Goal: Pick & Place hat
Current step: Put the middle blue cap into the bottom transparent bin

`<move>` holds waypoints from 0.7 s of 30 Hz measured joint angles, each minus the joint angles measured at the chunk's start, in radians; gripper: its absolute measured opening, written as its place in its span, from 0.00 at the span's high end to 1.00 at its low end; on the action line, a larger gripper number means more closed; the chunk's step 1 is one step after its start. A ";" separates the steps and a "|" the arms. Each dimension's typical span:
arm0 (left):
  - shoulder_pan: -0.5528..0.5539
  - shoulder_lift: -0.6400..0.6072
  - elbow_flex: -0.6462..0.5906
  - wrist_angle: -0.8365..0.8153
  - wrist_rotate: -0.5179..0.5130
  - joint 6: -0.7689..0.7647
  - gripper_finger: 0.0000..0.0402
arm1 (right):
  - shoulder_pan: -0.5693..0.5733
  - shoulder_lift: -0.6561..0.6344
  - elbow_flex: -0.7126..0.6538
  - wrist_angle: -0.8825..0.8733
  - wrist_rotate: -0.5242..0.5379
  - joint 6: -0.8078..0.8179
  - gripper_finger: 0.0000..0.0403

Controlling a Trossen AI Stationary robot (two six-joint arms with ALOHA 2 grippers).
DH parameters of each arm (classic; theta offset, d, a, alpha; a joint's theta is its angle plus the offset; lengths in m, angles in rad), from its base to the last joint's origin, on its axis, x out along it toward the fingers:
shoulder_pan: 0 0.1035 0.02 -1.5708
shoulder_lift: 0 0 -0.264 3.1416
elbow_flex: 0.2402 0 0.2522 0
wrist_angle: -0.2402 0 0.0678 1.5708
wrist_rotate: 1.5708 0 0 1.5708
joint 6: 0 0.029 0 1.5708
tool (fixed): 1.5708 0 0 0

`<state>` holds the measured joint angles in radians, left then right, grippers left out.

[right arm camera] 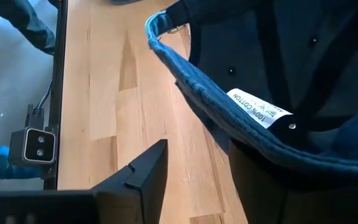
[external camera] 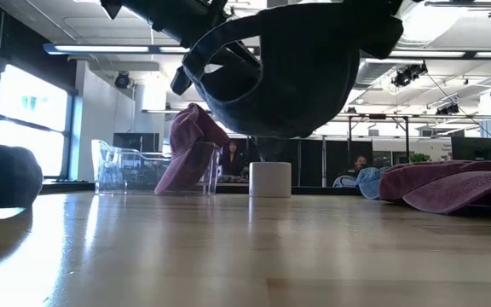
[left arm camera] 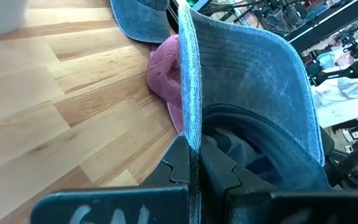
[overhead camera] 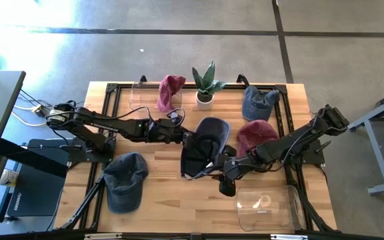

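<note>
Above table centre: dark navy cap (overhead camera: pixel 205 145), brim pinched, crown sagging.

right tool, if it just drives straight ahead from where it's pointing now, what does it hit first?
Most likely the dark blue cap held up by the left tool. The right tool is open, and the cap's rim hangs directly ahead of its fingers. Depth is unclear; it may already be touching.
</note>
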<state>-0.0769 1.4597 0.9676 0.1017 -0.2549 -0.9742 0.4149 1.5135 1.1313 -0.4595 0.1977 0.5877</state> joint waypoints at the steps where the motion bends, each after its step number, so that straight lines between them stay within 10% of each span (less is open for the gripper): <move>1: 0.000 0.000 0.000 0.000 -0.004 -0.002 1.00 | 0.000 0.000 0.000 0.000 -0.002 -0.006 0.58; 21: -0.002 0.103 -0.001 0.021 -0.040 -0.212 0.94 | 0.032 -0.005 0.001 -0.061 -0.181 0.098 0.59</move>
<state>-0.0784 1.5629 0.9665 0.1229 -0.2952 -1.1866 0.4471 1.5085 1.1324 -0.5205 0.0168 0.6857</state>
